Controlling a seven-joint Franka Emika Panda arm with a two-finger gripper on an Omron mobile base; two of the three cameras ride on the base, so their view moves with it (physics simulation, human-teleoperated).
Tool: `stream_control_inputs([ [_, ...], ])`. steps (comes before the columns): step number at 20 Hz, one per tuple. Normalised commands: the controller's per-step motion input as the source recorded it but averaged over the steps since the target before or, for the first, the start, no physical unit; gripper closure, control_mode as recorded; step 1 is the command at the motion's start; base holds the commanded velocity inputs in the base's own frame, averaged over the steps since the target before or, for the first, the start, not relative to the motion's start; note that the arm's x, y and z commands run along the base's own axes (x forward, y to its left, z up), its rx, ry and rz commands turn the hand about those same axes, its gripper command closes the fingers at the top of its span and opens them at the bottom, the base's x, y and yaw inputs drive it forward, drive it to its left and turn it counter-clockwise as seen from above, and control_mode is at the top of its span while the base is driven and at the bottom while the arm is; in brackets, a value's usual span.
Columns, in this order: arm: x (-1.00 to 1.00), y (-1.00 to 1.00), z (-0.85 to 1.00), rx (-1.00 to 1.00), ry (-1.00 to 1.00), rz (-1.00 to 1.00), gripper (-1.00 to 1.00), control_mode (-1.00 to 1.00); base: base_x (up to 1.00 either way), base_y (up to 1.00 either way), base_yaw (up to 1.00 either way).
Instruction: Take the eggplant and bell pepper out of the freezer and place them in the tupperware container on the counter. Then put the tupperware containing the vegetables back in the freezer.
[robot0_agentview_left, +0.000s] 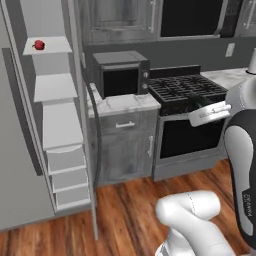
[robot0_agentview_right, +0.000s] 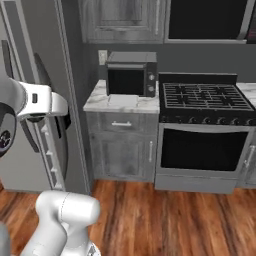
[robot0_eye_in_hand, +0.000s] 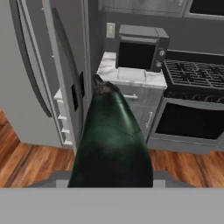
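Observation:
The dark green-black eggplant (robot0_eye_in_hand: 111, 140) fills the middle of the hand view, pointing away from the camera and hiding the fingertips. In the left base view my gripper (robot0_agentview_left: 204, 107) appears in front of the stove, shut on the eggplant (robot0_agentview_left: 202, 102). The red bell pepper (robot0_agentview_left: 39, 45) sits on an upper white shelf of the open freezer (robot0_agentview_left: 56, 87) at the left. The pale tupperware container (robot0_eye_in_hand: 130, 73) lies on the marble counter (robot0_eye_in_hand: 107, 68), just in front of the microwave. The gripper is roughly in front of the counter (robot0_agentview_left: 125, 103) and above its level.
A black-fronted microwave (robot0_agentview_left: 122, 74) stands at the back of the counter. The black stove (robot0_agentview_left: 187, 87) with its oven door adjoins the counter on the right. The freezer's grey door (robot0_agentview_left: 15, 150) stands open at the left. Wood floor (robot0_agentview_left: 125, 215) lies below.

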Motion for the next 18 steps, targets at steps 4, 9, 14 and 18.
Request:
stream_control_inputs([
  [4, 0.0, 0.0, 0.0, 0.0, 0.0, 0.0, 1.0, 1.0, 0.56, -0.11, 0.0],
  [9, 0.0, 0.0, 0.0, 0.0, 0.0, 0.0, 1.0, 1.0, 0.91, -0.24, 0.01],
  [14, 0.0, 0.0, 0.0, 0.0, 0.0, 0.0, 1.0, 1.0, 0.9, -0.66, 0.04],
  [18, 0.0, 0.0, 0.0, 0.0, 0.0, 0.0, 1.0, 1.0, 0.94, -0.54, 0.06],
])
